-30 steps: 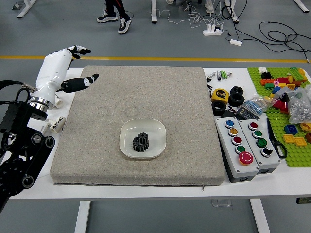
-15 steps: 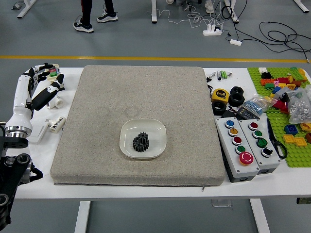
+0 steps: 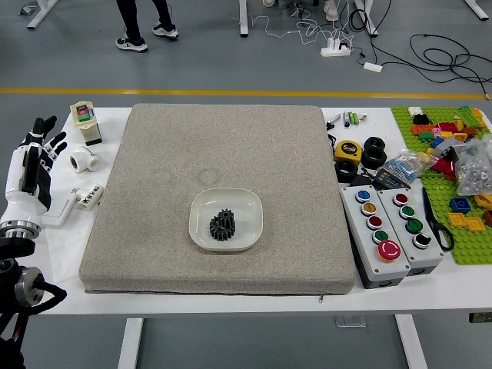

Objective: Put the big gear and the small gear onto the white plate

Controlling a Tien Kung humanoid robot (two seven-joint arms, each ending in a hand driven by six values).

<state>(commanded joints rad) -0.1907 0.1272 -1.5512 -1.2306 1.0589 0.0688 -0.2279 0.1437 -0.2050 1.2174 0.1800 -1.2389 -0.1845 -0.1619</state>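
Note:
My left hand (image 3: 52, 142) is at the picture's left edge, over the left side of the table, with its fingers spread and holding nothing. It is well apart from the white plate (image 3: 251, 201), which lies on the grey cloth mat right of the hand. Dark gear pieces (image 3: 222, 224) sit together inside the plate, overlapping so closely that the big and small gear are hard to tell apart. My right hand is out of view.
White fittings (image 3: 84, 159) and a small box-like device (image 3: 85, 121) stand left of the mat (image 3: 169, 154). To its right are button boxes (image 3: 377, 234), a tape measure (image 3: 348, 151), black rings, scissors and a green brick board (image 3: 469, 250). A person's legs (image 3: 146, 19) show beyond the table.
My left arm has pulled back left, from over the mat's upper left corner to the picture's edge. The plate and gears have stayed put. The person's legs have shifted left.

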